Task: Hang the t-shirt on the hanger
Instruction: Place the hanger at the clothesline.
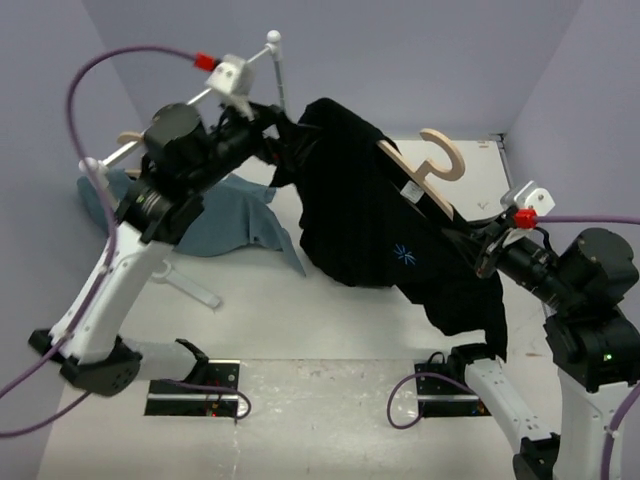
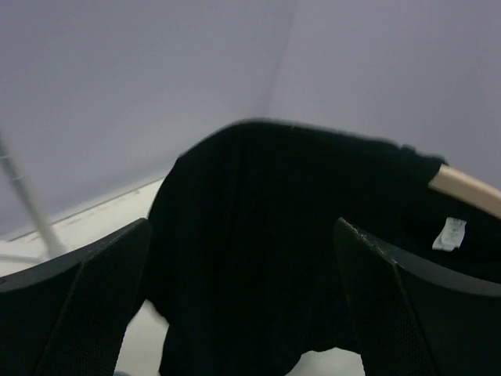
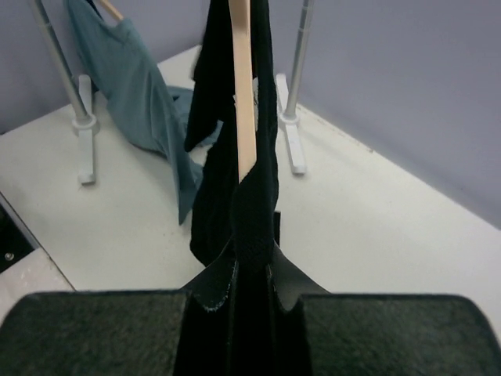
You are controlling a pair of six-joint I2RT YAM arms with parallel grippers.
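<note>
The black t-shirt hangs in the air over the pale beige hanger, whose hook sticks out of the collar by the white neck tag. My right gripper is shut on the shirt-covered right end of the hanger. In the right wrist view the jaws clamp black cloth, and the hanger bar runs away from them. My left gripper is open at the shirt's far shoulder. In the left wrist view its fingers stand wide apart with the shirt hanging between and beyond them, and the hanger shows at the right.
A teal-blue shirt on a second hanger hangs from a white rack at the back left. The rack's feet and posts stand on the table. Walls close in the back and both sides.
</note>
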